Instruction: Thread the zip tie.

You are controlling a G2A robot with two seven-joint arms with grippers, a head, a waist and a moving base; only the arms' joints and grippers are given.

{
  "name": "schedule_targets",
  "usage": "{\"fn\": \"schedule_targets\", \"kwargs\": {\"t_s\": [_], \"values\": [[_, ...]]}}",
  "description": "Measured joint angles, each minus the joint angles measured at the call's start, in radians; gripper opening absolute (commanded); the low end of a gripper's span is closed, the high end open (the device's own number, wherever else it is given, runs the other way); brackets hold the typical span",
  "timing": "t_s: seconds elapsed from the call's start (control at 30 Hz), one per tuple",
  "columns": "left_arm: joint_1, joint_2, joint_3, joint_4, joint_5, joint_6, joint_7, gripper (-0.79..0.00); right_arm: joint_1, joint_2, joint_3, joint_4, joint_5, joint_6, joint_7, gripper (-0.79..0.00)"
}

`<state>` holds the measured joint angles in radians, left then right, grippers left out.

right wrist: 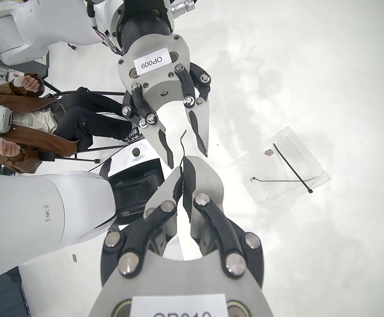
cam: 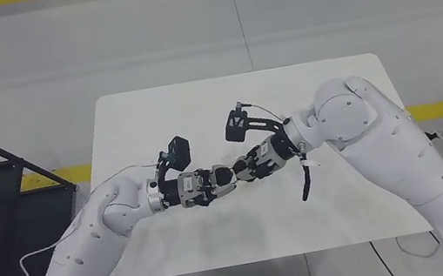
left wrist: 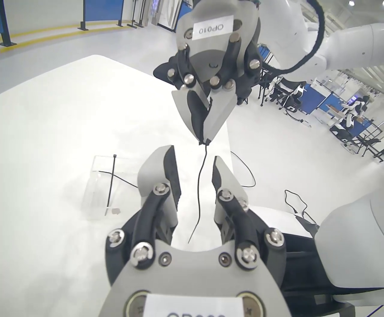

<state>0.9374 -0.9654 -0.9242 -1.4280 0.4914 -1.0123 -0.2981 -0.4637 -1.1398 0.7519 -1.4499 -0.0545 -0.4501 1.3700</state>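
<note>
right hand [left wrist: 204, 138] clamping zip tie [left wrist: 199, 186] end; strap running lengthwise straight into part-open, empty left hand [left wrist: 193, 163].

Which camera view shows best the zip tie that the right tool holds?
The left wrist view. There the zip tie runs in full from the shut right tool, between the fingers of the open left tool. The right wrist view shows a short end; in the top view it is too small to tell.

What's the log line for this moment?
right pincer: shut on zip tie head | left pincer: open, strap between jaws, ungripped | threading: not yet done | tray: two spare ties
</note>
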Motion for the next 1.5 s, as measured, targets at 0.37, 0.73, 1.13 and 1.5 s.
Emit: {"fn": "schedule_targets", "kwargs": {"t_s": [0.37,0.73,1.13,1.5], "values": [[-0.043,0.021,0.07,0.025,0.004,0.0,0.049,-0.625,0.017,0.002,-0.02,0.009,0.01,-0.004,-0.004,-0.785],[-0.077,0.038,0.129,0.04,-0.004,0.0,0.096,-0.785,0.026,0.003,-0.034,0.014,0.016,-0.006,-0.006,-0.785],[-0.107,0.055,0.169,0.064,-0.005,0.0,0.163,-0.785,0.022,0.009,-0.021,0.021,0.025,-0.008,-0.025,-0.006],[-0.095,0.062,0.134,0.108,-0.051,0.0,0.337,-0.785,-0.125,0.067,0.147,-0.044,0.013,-0.057,-0.162,0.0]]}}
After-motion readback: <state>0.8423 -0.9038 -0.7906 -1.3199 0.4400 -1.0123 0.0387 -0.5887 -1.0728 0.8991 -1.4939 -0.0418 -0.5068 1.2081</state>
